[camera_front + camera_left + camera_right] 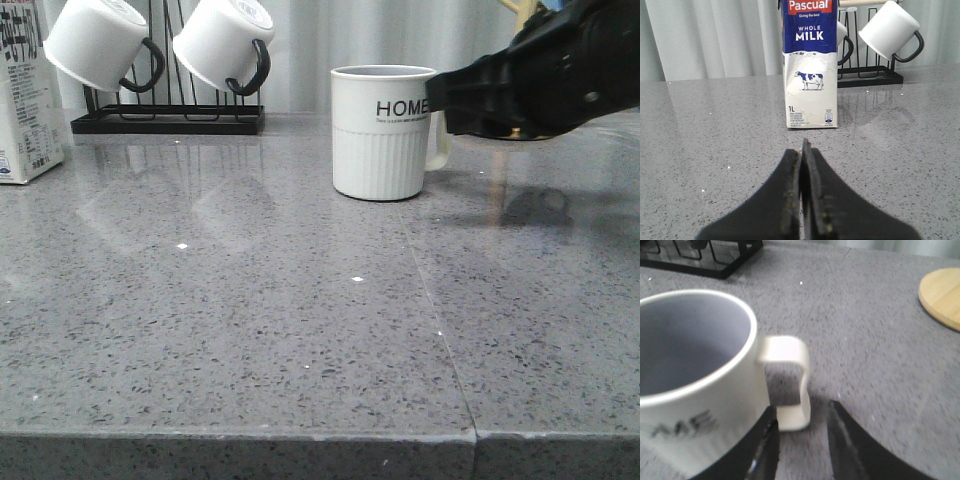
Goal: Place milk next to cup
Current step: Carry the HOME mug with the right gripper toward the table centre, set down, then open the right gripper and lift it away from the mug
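The milk [810, 65], a tall white carton with a blue "WHOLE MILK" band and a cow picture, stands upright straight ahead of my left gripper [801, 150], which is shut, empty and a short way off. In the front view the milk [25, 90] is at the far left edge. The white "HOME" cup [385, 130] stands mid-table, handle to the right. My right gripper [802, 440] is open just in front of the cup's handle [790, 382], without holding it. Its black body [540, 85] reaches in from the right at rim height.
A black rack [165, 118] at the back left carries two plain white black-handled mugs [100, 40]. A wooden mug stand with a round base is to the cup's right. The grey stone table [300, 330] ends at a front edge near the camera.
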You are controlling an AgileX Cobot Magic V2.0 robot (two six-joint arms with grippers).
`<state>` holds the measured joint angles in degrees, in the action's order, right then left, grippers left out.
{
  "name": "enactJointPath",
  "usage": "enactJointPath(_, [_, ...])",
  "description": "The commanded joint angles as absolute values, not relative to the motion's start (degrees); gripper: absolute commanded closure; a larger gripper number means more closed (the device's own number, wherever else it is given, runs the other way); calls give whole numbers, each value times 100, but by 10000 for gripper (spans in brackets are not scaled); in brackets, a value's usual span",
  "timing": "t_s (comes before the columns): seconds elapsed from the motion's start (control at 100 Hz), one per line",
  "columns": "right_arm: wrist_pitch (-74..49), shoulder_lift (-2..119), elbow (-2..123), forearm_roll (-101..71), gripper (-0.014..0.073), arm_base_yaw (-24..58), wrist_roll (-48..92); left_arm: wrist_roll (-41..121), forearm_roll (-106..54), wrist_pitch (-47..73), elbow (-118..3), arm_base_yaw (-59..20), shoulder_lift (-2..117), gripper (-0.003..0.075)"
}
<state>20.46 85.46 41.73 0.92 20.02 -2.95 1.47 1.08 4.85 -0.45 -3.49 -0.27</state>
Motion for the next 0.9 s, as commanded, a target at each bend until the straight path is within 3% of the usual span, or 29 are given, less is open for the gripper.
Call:
enactJointPath(0.0, [1706, 7850, 4165, 111, 399, 2003, -252, 91, 106, 0, 308, -346, -202, 741])
enactJointPath(0.2, [192, 6694, 3831, 99, 665, 2003, -252, 91, 106, 0, 308, -346, -202, 741])
enactJointPath(0.89, [-2228, 1605, 2083, 70, 659, 2003, -252, 91, 106, 0, 308, -346, -202, 741])
